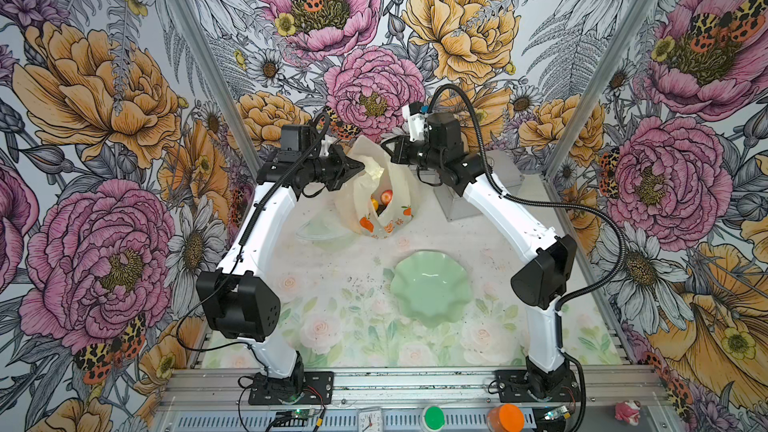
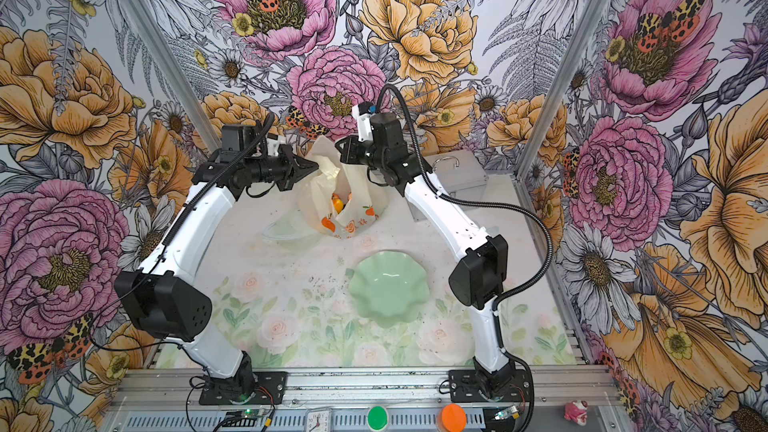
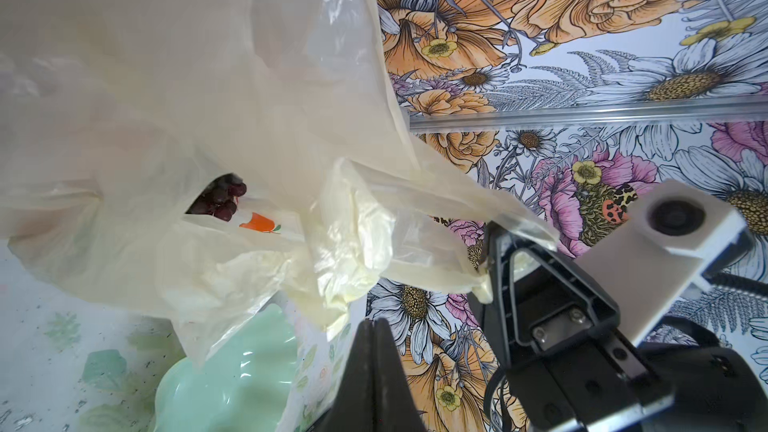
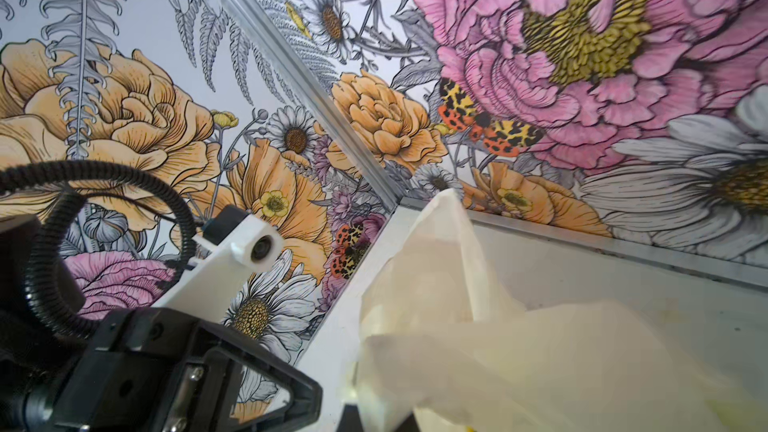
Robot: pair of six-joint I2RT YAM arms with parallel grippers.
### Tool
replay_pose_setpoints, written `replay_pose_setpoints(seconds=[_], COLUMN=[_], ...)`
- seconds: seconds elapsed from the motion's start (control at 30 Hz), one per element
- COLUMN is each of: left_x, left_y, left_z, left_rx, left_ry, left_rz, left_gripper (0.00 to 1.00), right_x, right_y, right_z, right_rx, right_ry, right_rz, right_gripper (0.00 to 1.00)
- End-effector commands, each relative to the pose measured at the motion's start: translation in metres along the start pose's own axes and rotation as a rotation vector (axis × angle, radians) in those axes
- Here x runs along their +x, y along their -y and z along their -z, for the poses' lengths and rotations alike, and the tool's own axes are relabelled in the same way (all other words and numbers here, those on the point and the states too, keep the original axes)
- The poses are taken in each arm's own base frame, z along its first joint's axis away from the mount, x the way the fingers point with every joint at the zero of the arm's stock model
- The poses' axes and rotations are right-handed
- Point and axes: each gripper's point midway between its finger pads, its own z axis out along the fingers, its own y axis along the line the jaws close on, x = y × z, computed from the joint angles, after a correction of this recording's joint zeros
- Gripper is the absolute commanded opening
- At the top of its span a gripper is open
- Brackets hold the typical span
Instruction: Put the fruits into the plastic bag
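The plastic bag (image 1: 374, 184) is held upright at the back middle of the table (image 1: 332, 284). Its printed base is down on the surface and its mouth gapes upward between the two arms. The right gripper (image 1: 387, 146) is clamped on one of the bag's handles, which the left wrist view shows stretched taut into its closed jaws (the film bunches right at the tips). The left gripper (image 1: 360, 167) has its fingers pressed together with the tip against the bag's other side; whether any film is caught there I cannot tell. Inside the bag a red apple (image 1: 386, 196) and a yellow-orange mango (image 1: 375, 204) lie touching, and the left wrist view shows purple grapes (image 3: 222, 201) through a gap in the folds. The pale green scalloped dish (image 1: 432, 288) sits nearer the front, apart from the bag. A silver metal case (image 2: 457, 174) stands behind the right arm.
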Motion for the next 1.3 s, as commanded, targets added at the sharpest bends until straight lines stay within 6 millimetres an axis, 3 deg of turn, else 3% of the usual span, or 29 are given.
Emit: replay_pose_setpoints(seconds=[0.0, 0.2, 0.33, 0.53, 0.7, 0.8, 0.9, 1.0, 1.07, 1.1, 1.13, 1.17, 1.2, 1.27], left_x=[-0.01, -0.015, -0.008, 0.02, 0.044, 0.054, 0.06, 0.061, 0.06, 0.058, 0.058, 0.057, 0.055, 0.055], left_y=[0.008, 0.002, -0.02, -0.065, -0.098, -0.111, -0.12, -0.122, -0.119, -0.117, -0.115, -0.114, -0.113, -0.11], left_z=[0.006, 0.044, 0.071, 0.084, 0.087, 0.087, 0.089, 0.092, 0.095, 0.097, 0.098, 0.1, 0.103, 0.109], left_rx=[0.012, -0.005, -0.039, -0.107, -0.152, -0.172, -0.192, -0.195, -0.196, -0.197, -0.199, -0.204, -0.215, -0.229], left_ry=[0.034, 0.129, 0.179, 0.189, 0.171, 0.161, 0.162, 0.171, 0.184, 0.193, 0.201, 0.211, 0.229, 0.259], left_rz=[-0.024, -0.031, -0.012, 0.014, 0.042, 0.043, 0.038, 0.026, 0.003, -0.013, -0.03, -0.051, -0.078, -0.125], left_gripper=[0.0, 0.09, 0.1, 0.15, 0.19, 0.22, 0.27, 0.32, 0.39, 0.45, 0.56, 0.69, 0.97, 0.99], right_x=[0.016, 0.053, 0.084, 0.149, 0.195, 0.209, 0.194, 0.162, 0.143, 0.13, 0.121, 0.112, 0.105, 0.094], right_y=[-0.015, -0.005, 0.022, 0.074, 0.119, 0.134, 0.126, 0.106, 0.092, 0.083, 0.077, 0.068, 0.061, 0.048], right_z=[-0.026, -0.066, -0.093, -0.124, -0.131, -0.129, -0.121, -0.102, -0.084, -0.072, -0.06, -0.048, -0.035, -0.011], right_rx=[-0.094, -0.141, -0.105, 0.003, 0.114, 0.149, 0.143, 0.133, 0.136, 0.142, 0.152, 0.153, 0.157, 0.165], right_ry=[-0.045, -0.135, -0.192, -0.29, -0.356, -0.384, -0.369, -0.337, -0.322, -0.305, -0.292, -0.277, -0.265, -0.248], right_rz=[-0.05, -0.149, -0.238, -0.33, -0.365, -0.374, -0.32, -0.248, -0.203, -0.173, -0.15, -0.131, -0.112, -0.082], right_gripper=[0.0, 0.09, 0.11, 0.11, 0.15, 0.19, 0.33, 0.48, 0.66, 0.87, 0.99, 1.0, 1.0, 1.0])
